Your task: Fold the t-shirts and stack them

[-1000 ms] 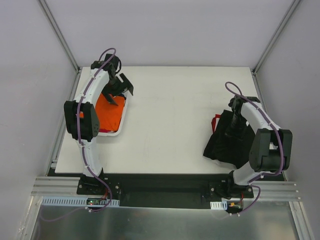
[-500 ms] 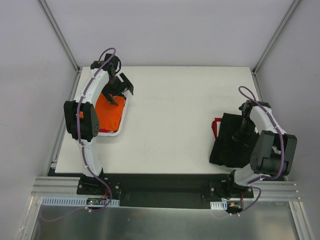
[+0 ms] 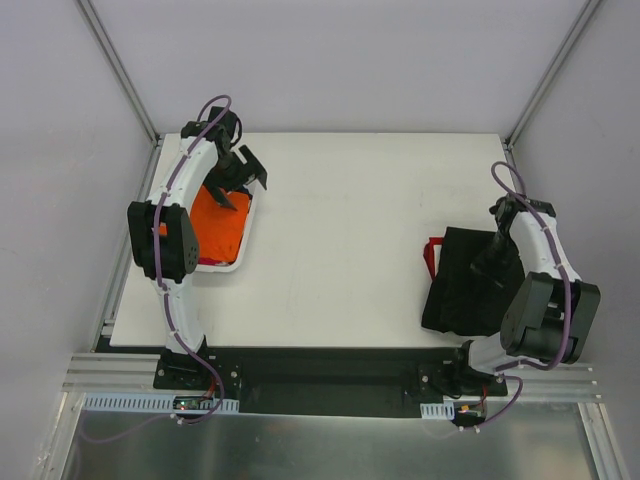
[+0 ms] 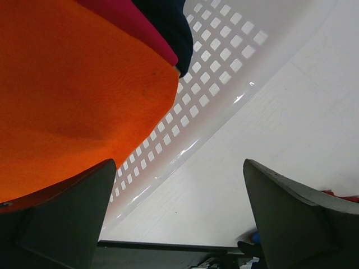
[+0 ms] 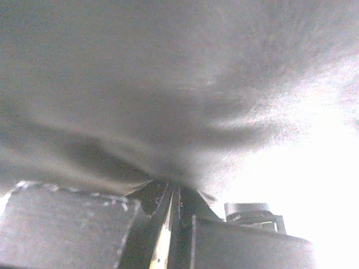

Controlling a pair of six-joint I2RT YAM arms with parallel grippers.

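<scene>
Top external: right gripper [image 3: 487, 262] clamps black t-shirt [image 3: 460, 295], likely mid-fold; left gripper [image 3: 238, 180] gapes over orange t-shirt [image 3: 220, 228]; next lay, release.

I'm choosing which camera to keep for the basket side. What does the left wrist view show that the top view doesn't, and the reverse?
Only the left wrist view: the square holes in the basket wall, and a dark shirt edge beside a pink shirt.
Only the top view: the black shirt with red trim on the table's right side, with the right end effector on it.
Both: the orange shirt in the basket, the white table, and the open left end effector.
</scene>
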